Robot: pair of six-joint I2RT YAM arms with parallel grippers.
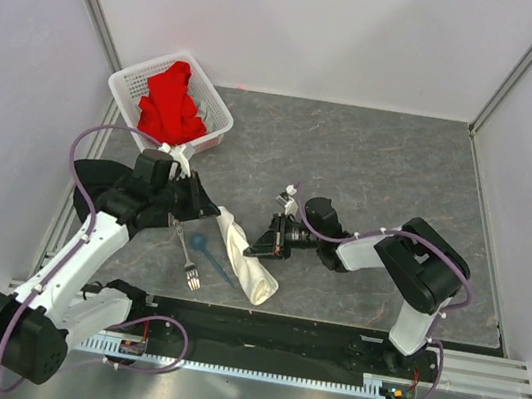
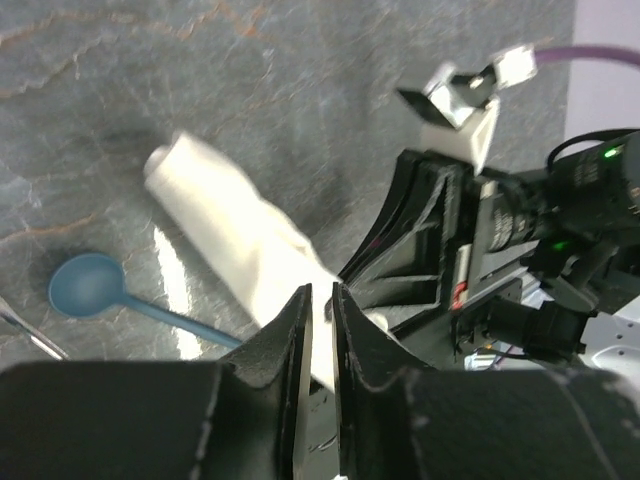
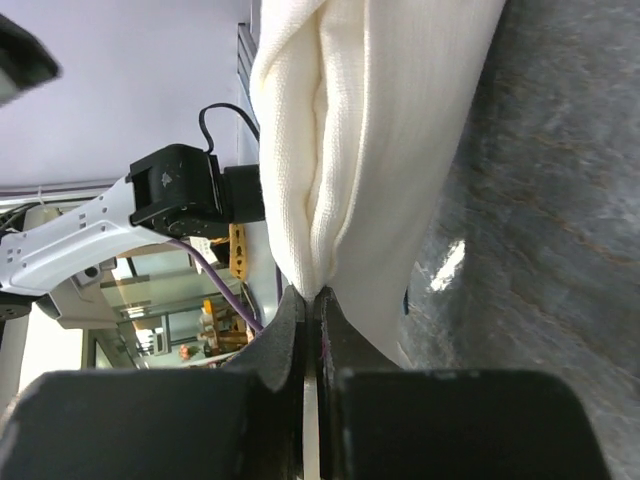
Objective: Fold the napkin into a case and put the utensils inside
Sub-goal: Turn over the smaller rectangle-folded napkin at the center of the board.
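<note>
The cream-white napkin (image 1: 247,257) lies as a narrow folded strip, a case shape, slanting toward the near edge. My right gripper (image 1: 256,251) is shut on a bunched fold along its edge (image 3: 312,295). My left gripper (image 1: 212,209) hovers above the strip's far end, its jaws nearly together with nothing between the tips (image 2: 321,292). The silver fork (image 1: 187,253) and blue spoon (image 1: 209,251) lie on the table just left of the strip, outside it. The spoon (image 2: 90,285) shows clearly in the left wrist view.
A white perforated basket (image 1: 122,86) holding a red cloth (image 1: 172,104) stands at the back left. A black cloth (image 1: 93,172) lies under the left arm. A black rail (image 1: 324,345) runs along the near table edge.
</note>
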